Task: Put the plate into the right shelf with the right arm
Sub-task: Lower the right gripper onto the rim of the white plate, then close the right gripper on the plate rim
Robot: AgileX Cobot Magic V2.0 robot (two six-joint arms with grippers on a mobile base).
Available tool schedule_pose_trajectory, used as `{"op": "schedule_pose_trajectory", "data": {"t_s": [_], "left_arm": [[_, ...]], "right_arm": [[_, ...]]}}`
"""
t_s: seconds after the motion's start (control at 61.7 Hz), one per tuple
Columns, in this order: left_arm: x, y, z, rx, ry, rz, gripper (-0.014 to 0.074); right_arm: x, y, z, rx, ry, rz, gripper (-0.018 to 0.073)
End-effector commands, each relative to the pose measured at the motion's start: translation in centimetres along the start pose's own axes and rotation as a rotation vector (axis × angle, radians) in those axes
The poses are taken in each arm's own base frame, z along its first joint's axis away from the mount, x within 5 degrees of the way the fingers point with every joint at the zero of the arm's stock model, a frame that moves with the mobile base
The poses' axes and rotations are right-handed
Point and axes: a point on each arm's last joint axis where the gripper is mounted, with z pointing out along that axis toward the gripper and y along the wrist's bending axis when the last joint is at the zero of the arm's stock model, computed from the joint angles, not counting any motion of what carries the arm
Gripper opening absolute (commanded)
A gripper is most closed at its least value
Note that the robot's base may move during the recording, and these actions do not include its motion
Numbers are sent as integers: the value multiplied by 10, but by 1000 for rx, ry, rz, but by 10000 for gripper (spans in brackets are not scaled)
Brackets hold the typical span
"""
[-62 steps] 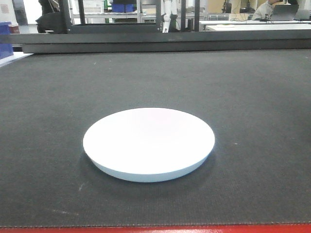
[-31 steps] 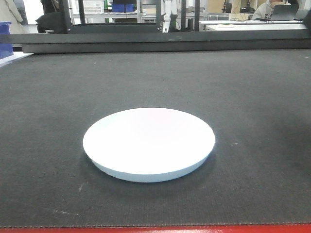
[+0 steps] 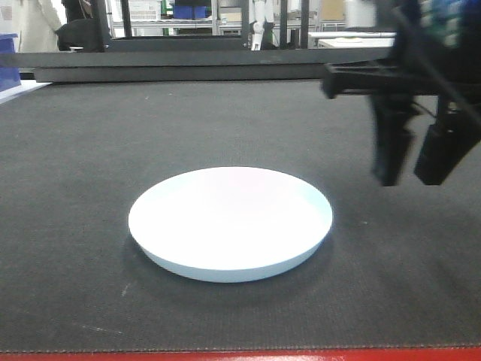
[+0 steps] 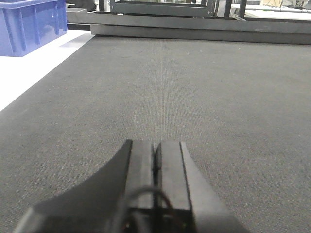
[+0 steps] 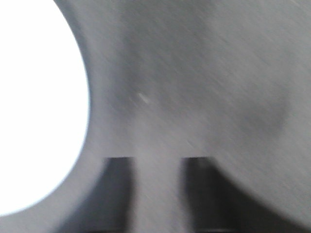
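**Exterior front view.** The plate (image 3: pixel 230 222) lay flat on the dark-matted counter (image 3: pixel 83 135), near mid-frame. My right gripper (image 3: pixel 409 174) hung to its right, clear of the rim, jaws parted and empty. Only this view showed the whole plate and the jaws raised off the mat.

**Left wrist view.** My left gripper (image 4: pixel 156 162) sat raised over bare mat, jaws pressed together on nothing. A blue bin (image 4: pixel 30 24) stood at far left. No plate appeared here.

**Right wrist view.** The picture was blurred. The plate (image 5: pixel 34 107) filled the left side, beside my jaws and not between them. The front view also showed that sideways offset.

**Hazard.** The rim looked shallow and glossy. In my judgement, a descent at this offset could land one finger on the rim and tip or shove the plate. A thin bite could slip.
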Motion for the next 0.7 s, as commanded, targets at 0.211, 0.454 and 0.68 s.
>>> {"op": "schedule_pose_trajectory", "data": {"t_s": [0.211,0.454,0.68], "left_arm": [[-5,1,-1,-12,-89,-15,-128],[-5,1,-1,-12,-89,-15,-128],[-5,1,-1,-12,-89,-15,-128]], "right_arm": [[-33,26,9,-30,-23,9,624],[-36,31,23,-51,-5,35,624],[-38,32,32,-47,4,75,623]]}}
